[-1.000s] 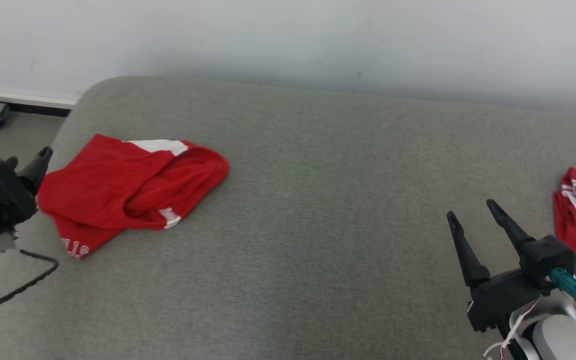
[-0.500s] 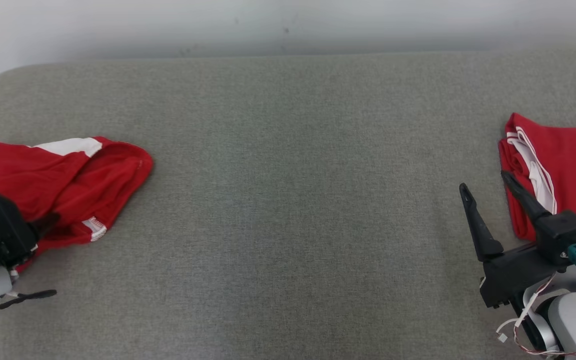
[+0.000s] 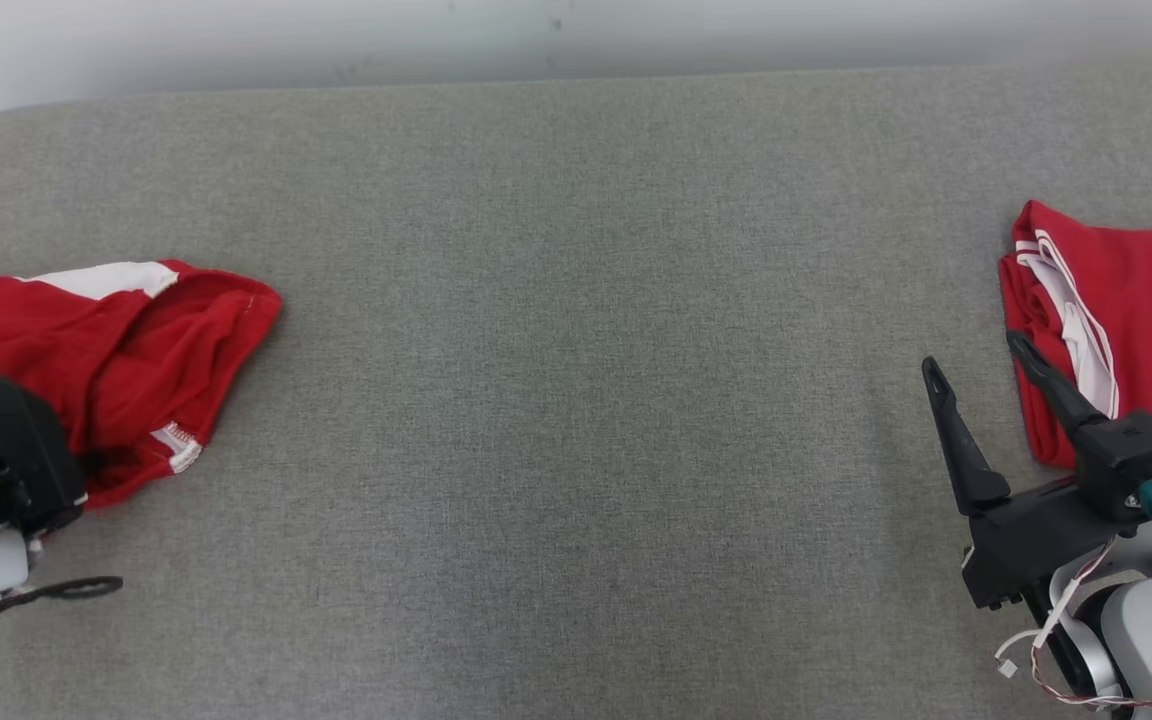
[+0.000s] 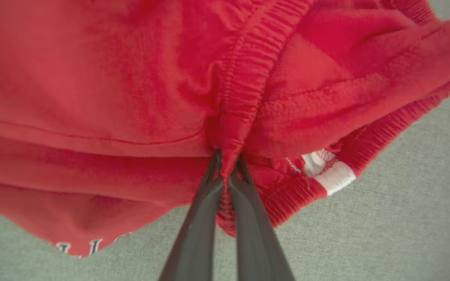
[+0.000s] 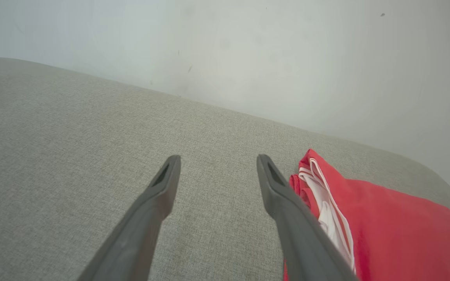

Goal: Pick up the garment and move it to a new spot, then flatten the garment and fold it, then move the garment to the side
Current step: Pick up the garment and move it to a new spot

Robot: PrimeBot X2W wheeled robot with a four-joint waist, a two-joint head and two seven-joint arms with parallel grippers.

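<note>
One crumpled red garment [image 3: 136, 340] lies at about nine o'clock on the grey cushion [image 3: 576, 420]. The left gripper [image 4: 228, 158] is clenched on a ridge of its elastic waistband [image 4: 248, 58], with fabric bunched between the two dark fingers. The pick-up step looks to be in hand: the grasp is made, the lift not yet done. The next move, I judge, calls for raising the cloth clear and carrying it toward the bare middle. At four o'clock the right gripper [image 3: 972, 352] hangs with fingers spread wide, grasping nothing, just beside a folded red garment [image 3: 1136, 300] at three o'clock.
</note>
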